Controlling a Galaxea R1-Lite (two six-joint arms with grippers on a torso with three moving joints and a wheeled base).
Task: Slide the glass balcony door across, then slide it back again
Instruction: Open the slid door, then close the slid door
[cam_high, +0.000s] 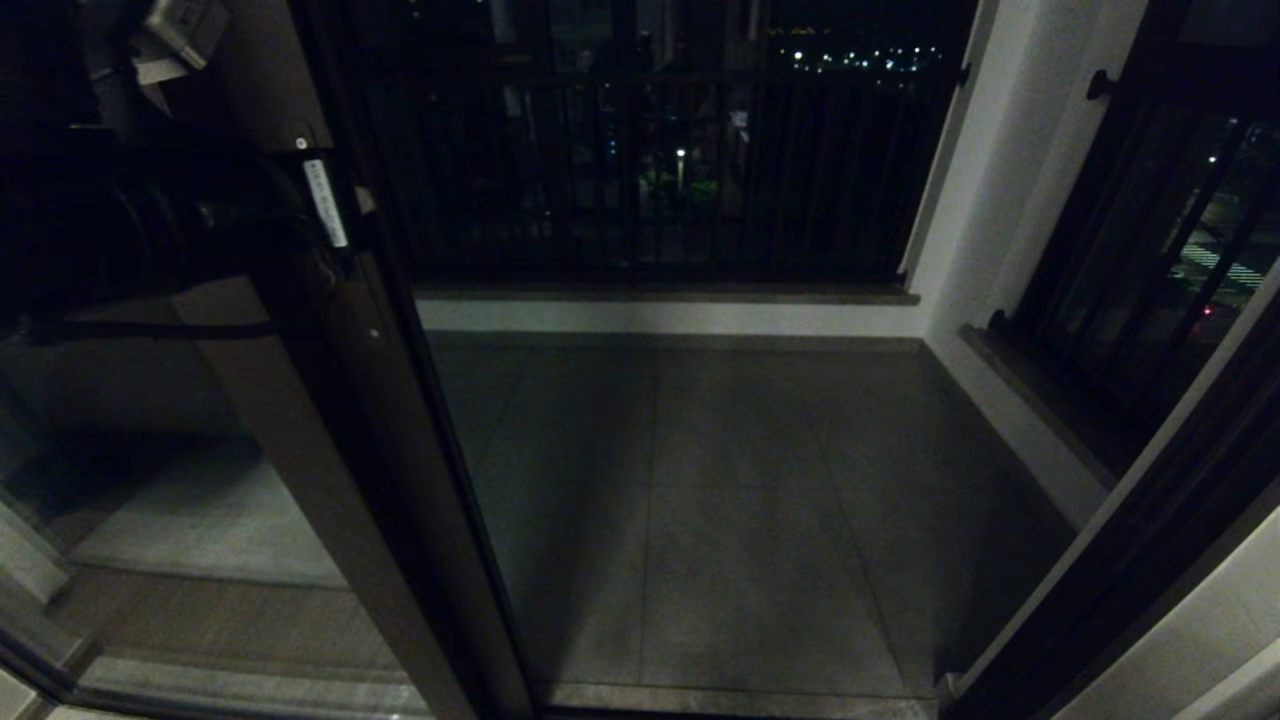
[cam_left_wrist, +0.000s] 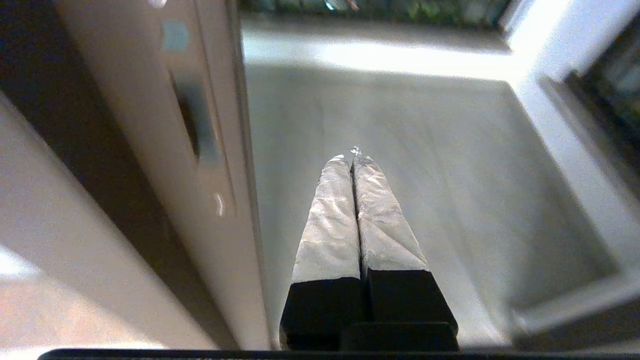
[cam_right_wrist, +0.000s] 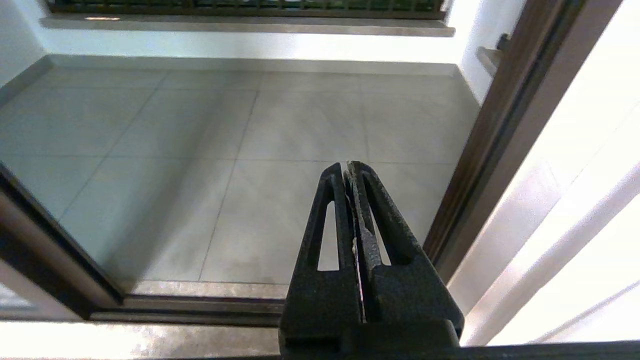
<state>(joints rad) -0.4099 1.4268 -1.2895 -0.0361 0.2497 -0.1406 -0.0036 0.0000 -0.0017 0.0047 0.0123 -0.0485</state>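
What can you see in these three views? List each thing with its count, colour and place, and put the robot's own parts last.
Glass balcony door in a dark brown metal frame: one, at the left of the opening, handle slot in its stile.
Grey tiled balcony floor: one, beyond the door.
Black metal railing: one, along the far side.
White wall: one, at the right corner.
Left pincer: one, silver-wrapped fingers shut, beside the door stile, apart from it.
Right pincer: one, black, shut, over the threshold.
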